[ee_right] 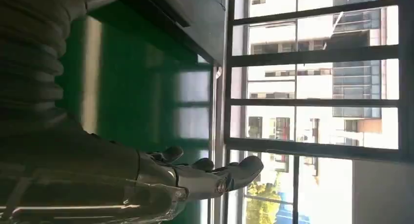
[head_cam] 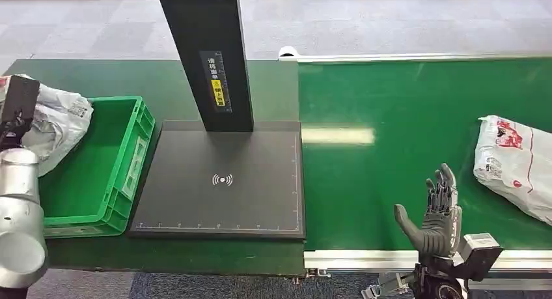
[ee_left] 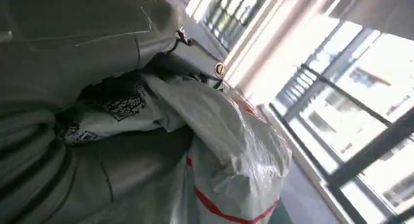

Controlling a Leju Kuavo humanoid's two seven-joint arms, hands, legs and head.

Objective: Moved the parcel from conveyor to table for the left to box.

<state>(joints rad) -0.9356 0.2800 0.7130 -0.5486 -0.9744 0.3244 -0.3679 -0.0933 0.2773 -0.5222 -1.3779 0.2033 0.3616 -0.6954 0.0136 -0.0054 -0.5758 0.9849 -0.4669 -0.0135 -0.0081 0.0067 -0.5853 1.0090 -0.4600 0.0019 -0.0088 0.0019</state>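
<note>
My left hand point(ee_left: 93, 38) grips a crumpled white-grey parcel point(ee_left: 229, 151) with a red stripe and a printed label. In the head view this parcel point(head_cam: 58, 120) hangs at the far left, above the outer edge of the green crate point(head_cam: 133, 159), with the hand hidden behind my wrist. A second white parcel point(head_cam: 514, 165) with red print lies on the green conveyor belt point(head_cam: 403, 103) at the far right. My right hand point(head_cam: 437, 214) stands open with fingers pointing up over the belt's near edge, left of that parcel and apart from it. The right wrist view shows the same hand point(ee_right: 195, 177) holding nothing.
A black scanner pad point(head_cam: 221, 201) with a tall black post point(head_cam: 208, 51) lies on the green table between crate and belt. The belt's metal rail point(head_cam: 364, 256) runs along the near edge. Grey carpet lies beyond the table.
</note>
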